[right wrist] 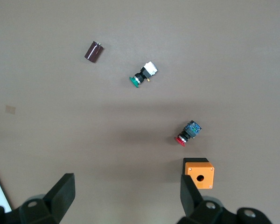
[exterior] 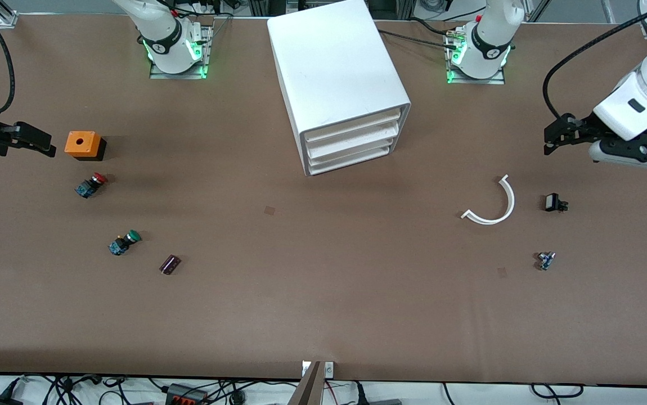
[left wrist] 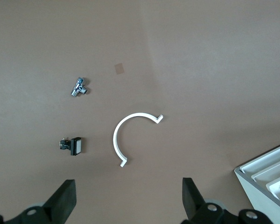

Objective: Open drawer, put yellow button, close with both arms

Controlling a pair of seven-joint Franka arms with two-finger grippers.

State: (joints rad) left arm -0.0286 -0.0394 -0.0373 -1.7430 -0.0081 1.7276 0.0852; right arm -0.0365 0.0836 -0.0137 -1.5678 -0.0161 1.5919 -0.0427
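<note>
Inventory as I see it from the remote station:

- Table (exterior: 323, 304): one, matt brown surface
- Cabinet (exterior: 335, 67): one, large, white, boxy, smooth plastic, standing mid-table between the two arm bases. It holds three shallow wide white tray drawers stacked in its front. The uppermost drawer (exterior: 351, 126) sits flush, shut like the two under it
- Push-buttons: I count two, both lying on their sides toward the right arm's end. One is a red-capped button (exterior: 91, 184) with a dark block body. The other is a green-capped button (exterior: 124, 242), nearer the front camera
- Yellow button: I cannot tell where it is from these views
- Orange square box (exterior: 82, 144): one, with a round hole in its top and a black base, just beside the red-capped button
- Dark maroon cylinder (exterior: 170, 264): one, short and glossy, near the green-capped button
- White curved plastic strip (exterior: 495, 205): one, a half-ring with hooked ends, toward the left arm's end
- Small black block part (exterior: 554, 202): one, beside the strip
- Small shiny metal fitting (exterior: 546, 260): one, nearer the front camera
- Left hand (exterior: 554, 135): fingers spread, holding nothing, over the table's left-arm end
- Right hand (exterior: 22, 140): fingers spread, holding nothing, over the table beside the orange box
</note>
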